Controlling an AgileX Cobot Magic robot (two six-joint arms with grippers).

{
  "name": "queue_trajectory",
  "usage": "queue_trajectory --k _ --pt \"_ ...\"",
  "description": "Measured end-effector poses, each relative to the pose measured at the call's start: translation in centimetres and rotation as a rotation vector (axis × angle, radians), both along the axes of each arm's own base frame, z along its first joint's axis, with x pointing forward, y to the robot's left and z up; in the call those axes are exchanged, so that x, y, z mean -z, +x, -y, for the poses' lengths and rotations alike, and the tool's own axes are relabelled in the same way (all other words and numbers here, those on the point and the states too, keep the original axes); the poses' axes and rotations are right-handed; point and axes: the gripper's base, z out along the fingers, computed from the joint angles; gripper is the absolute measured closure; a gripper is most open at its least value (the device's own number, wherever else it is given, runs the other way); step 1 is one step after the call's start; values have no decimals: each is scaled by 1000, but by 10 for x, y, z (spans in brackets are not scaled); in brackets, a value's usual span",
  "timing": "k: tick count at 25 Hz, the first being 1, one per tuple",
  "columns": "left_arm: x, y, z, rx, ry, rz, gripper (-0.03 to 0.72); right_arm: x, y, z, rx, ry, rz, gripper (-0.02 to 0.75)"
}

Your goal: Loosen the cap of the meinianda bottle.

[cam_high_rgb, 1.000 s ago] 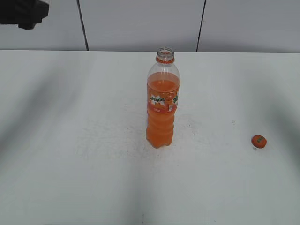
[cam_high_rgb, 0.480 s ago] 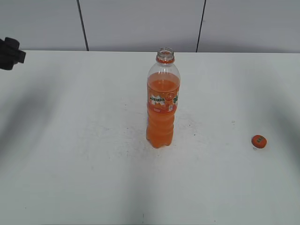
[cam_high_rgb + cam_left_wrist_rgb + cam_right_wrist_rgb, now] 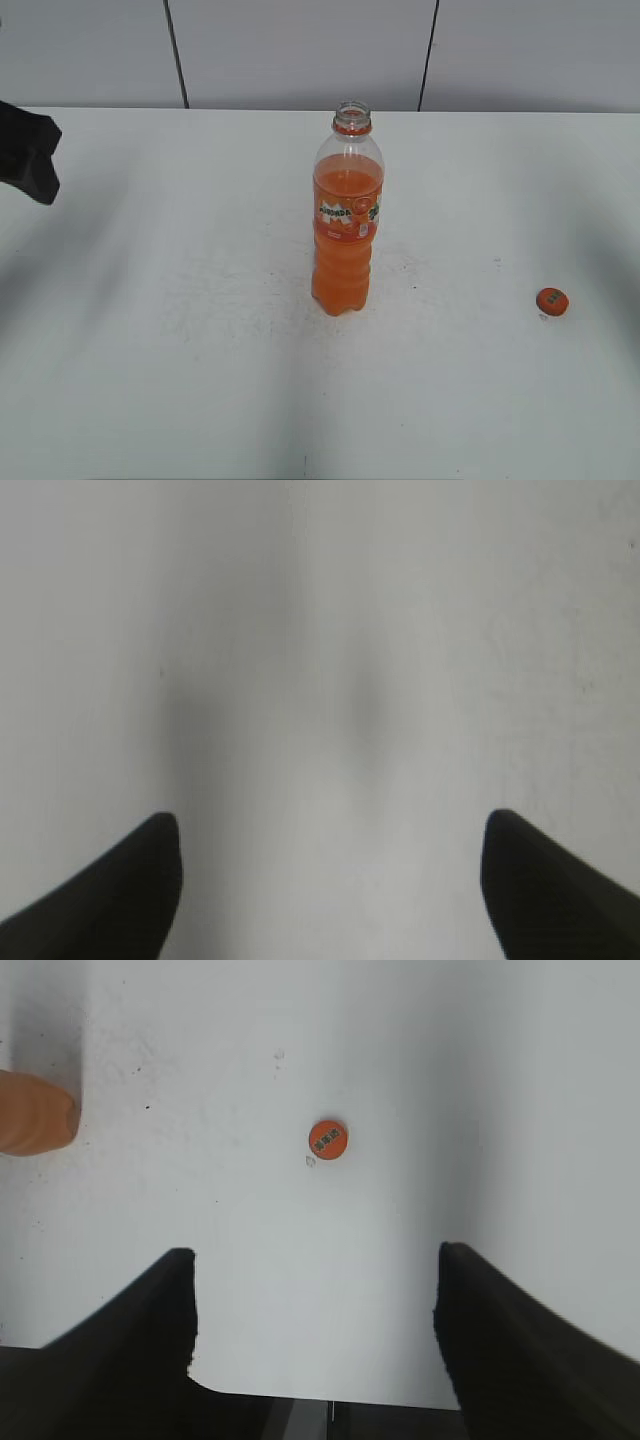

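The meinianda bottle (image 3: 347,215) stands upright in the middle of the white table (image 3: 180,380), its mouth open with no cap on it. The orange cap (image 3: 552,301) lies on the table far to the right of the bottle; it also shows in the right wrist view (image 3: 328,1138), dark mark up. The bottle's orange base (image 3: 35,1112) shows at the left edge of that view. My right gripper (image 3: 315,1265) is open and empty above the table's front edge, well short of the cap. My left gripper (image 3: 330,830) is open and empty over bare table; a dark part of it (image 3: 28,150) shows at the far left.
A grey panelled wall (image 3: 300,50) runs behind the table. The table's front edge (image 3: 320,1400) shows at the bottom of the right wrist view.
The dark left gripper at the exterior view's left edge has moved down and slightly left. The bottle and the cap have not moved.
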Motion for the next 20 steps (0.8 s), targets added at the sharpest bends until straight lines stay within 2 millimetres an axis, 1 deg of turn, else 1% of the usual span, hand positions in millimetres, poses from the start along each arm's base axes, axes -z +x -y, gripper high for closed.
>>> queue_trajectory --k 2,4,6,9,12,13,14,15,17,18,20 --pt "-2 -11 -1 -6 6 -79 143 -4 -10 1 0 -1 20 183" --pt "-8 -20 -3 -7 11 -109 147 -3 -23 1 0 -1 27 183" --pt "-19 -32 -6 -7 18 -99 148 1 -40 1 0 0 25 183" --pt "-32 -58 -12 -6 26 -52 147 7 -72 2 -1 11 44 183" --pt "-39 -93 -21 -6 46 9 149 14 -105 3 -2 13 76 183" --pt "-39 -103 -24 -6 53 24 151 18 -115 3 -2 13 83 183" --pt "-40 -116 -27 -7 56 49 153 19 -130 4 -2 15 119 183" --pt "-41 -128 -29 -7 55 77 155 21 -141 4 -2 14 139 183" --pt "-42 -150 -34 -6 51 154 155 32 -159 5 -1 7 158 183" --pt "-44 -166 -37 -2 46 214 157 37 -168 7 0 -3 174 183" --pt "-41 -185 -41 15 45 291 160 51 -184 9 4 -27 187 183"
